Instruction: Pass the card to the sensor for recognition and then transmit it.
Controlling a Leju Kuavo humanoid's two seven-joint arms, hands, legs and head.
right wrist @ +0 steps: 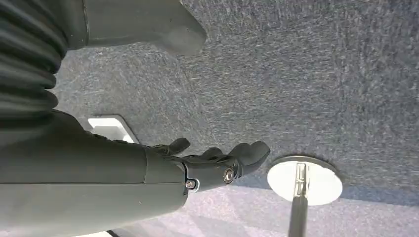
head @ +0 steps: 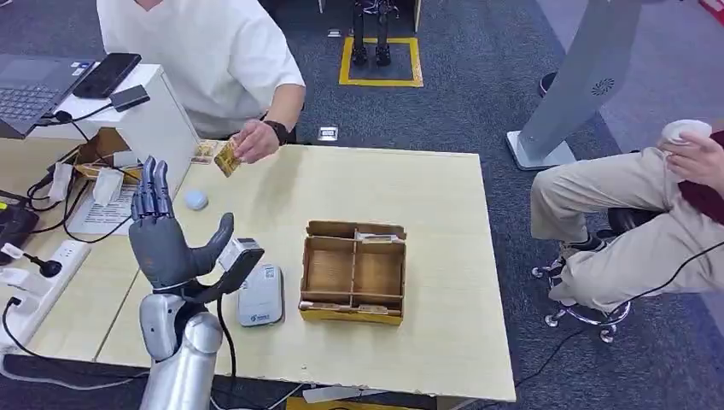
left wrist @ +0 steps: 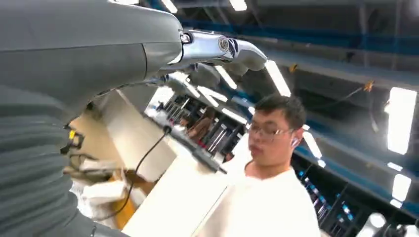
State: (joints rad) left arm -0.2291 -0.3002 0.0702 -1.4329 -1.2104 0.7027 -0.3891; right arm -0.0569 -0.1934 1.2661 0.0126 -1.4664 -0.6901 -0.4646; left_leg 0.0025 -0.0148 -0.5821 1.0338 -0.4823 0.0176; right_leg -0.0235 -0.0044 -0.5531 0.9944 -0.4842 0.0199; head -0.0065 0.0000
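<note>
My left hand [head: 162,239] is raised over the table's left part, open, fingers straight and thumb apart, nothing in it. In the left wrist view its fingers [left wrist: 217,49] stretch toward a person in a white shirt [left wrist: 269,207]. That person's hand [head: 254,139] holds a small yellow-brown card [head: 226,159] above the table's far edge, well beyond my hand. The white-grey sensor pad [head: 260,295] lies flat on the table just right of my left forearm. My right hand [right wrist: 212,160] hangs above grey carpet, fingers loosely apart and holding nothing.
A divided cardboard box [head: 353,272] stands right of the sensor. A small round white object [head: 195,200] lies beyond my left hand. Cables, a power strip [head: 38,278], a laptop [head: 30,85] and a phone [head: 107,74] crowd the left. A seated person [head: 632,205] is at the right.
</note>
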